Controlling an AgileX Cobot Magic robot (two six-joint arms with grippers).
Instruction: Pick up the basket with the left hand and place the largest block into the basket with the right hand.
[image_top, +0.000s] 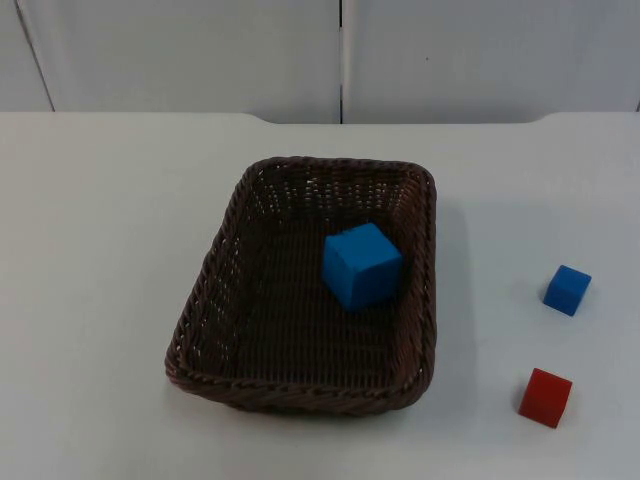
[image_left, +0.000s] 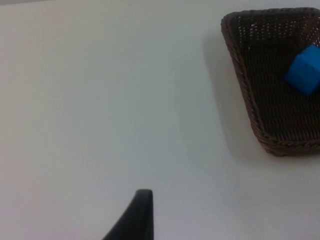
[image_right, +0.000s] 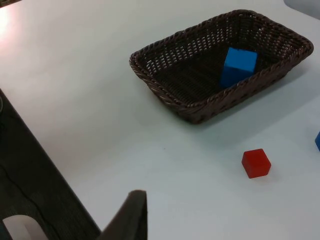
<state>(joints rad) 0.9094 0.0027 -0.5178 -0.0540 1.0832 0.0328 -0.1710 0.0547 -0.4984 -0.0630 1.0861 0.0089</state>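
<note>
Large blue block (image_top: 361, 264) inside basket (image_top: 205, 300), basket on table (image_top: 100, 250). Both grippers well apart from basket; finger state indeterminable.

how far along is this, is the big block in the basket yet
Done: the large blue block already lies inside the brown basket, which rests on the white table. The small blue block and the red block sit outside, to the basket's right. In hand: nothing; the basket is not held. Left: nothing obvious, apart from the arms staying back.
</note>
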